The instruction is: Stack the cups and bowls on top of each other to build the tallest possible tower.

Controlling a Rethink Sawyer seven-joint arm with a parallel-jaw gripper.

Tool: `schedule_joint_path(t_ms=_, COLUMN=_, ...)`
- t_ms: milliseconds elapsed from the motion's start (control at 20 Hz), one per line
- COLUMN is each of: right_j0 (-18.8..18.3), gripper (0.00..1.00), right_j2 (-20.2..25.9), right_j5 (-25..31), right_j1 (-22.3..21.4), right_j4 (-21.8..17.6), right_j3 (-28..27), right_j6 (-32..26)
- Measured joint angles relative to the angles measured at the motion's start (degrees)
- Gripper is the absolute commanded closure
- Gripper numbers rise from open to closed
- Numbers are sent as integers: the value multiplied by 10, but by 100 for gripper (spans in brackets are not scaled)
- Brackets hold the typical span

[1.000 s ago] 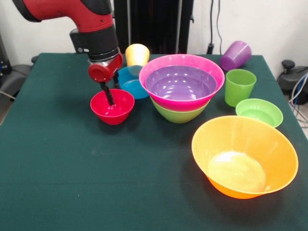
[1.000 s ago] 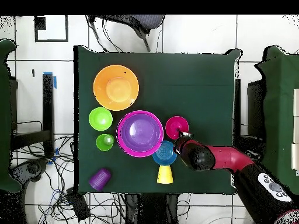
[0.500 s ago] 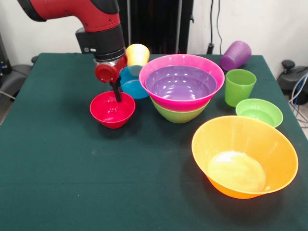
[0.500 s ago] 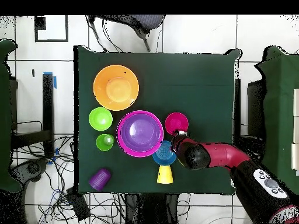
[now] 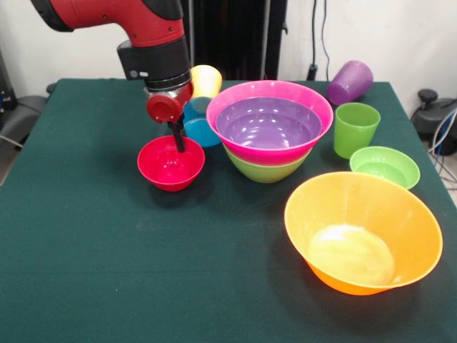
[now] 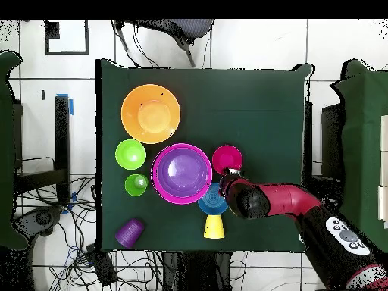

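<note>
Red bowl (image 5: 171, 163) nudged a bit toward the tower (image 5: 269, 130), gripper (image 5: 177, 136) pinching its 12 o'clock rim, blue bowl (image 5: 199, 130) just behind.

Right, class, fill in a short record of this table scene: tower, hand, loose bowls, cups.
tower: purple bowl nested in pink bowl, on green bowl
hand: hand at the red bowl's far rim
loose bowls: orange bowl, light green bowl, blue bowl
cups: green cup upright, purple cup on its side, yellow cup behind the blue bowl
</note>
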Motion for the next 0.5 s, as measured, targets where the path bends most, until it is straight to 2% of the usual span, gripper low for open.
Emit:
schedule_joint_path(t_ms=200, right_j0=-27, gripper=100, right_j2=28, right_j5=7, right_j1=-21, right_j4=1, right_j3=11, right_j6=0)
schedule_joint_path(t_ms=500, right_j0=-116, gripper=100, right_j2=108, right_j5=66, right_j1=-67, right_j4=17, right_j3=36, right_j6=0)
